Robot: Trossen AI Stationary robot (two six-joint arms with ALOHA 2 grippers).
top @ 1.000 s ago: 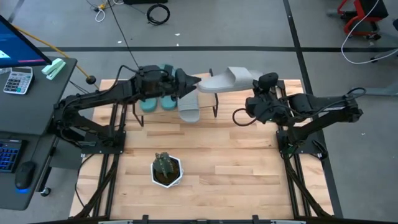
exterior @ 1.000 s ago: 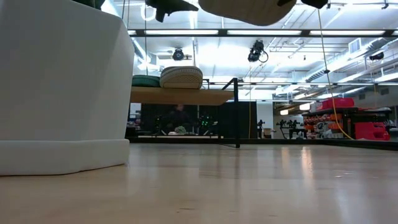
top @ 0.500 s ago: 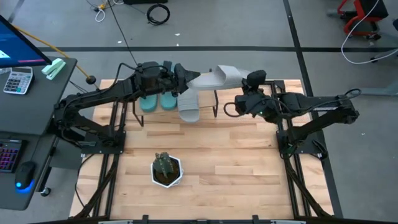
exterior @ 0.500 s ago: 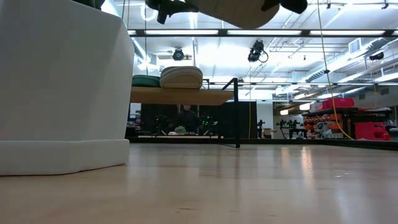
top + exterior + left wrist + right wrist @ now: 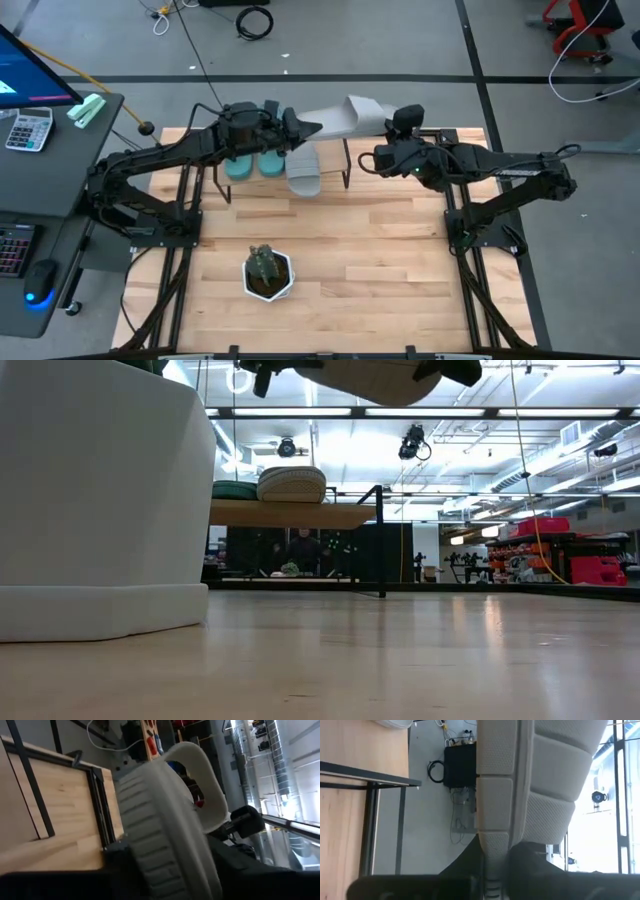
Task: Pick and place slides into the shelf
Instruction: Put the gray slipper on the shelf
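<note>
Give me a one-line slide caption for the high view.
Both arms hold a light grey slide in the air over the shelf, where two teal slides and one grey slide already sit.

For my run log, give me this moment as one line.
right gripper: shut on grey slide | left gripper: at its other end | shelf: three slides

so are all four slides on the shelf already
No: the high view shows two teal slides and one grey slide there; the other grey slide is held in the air.
</note>
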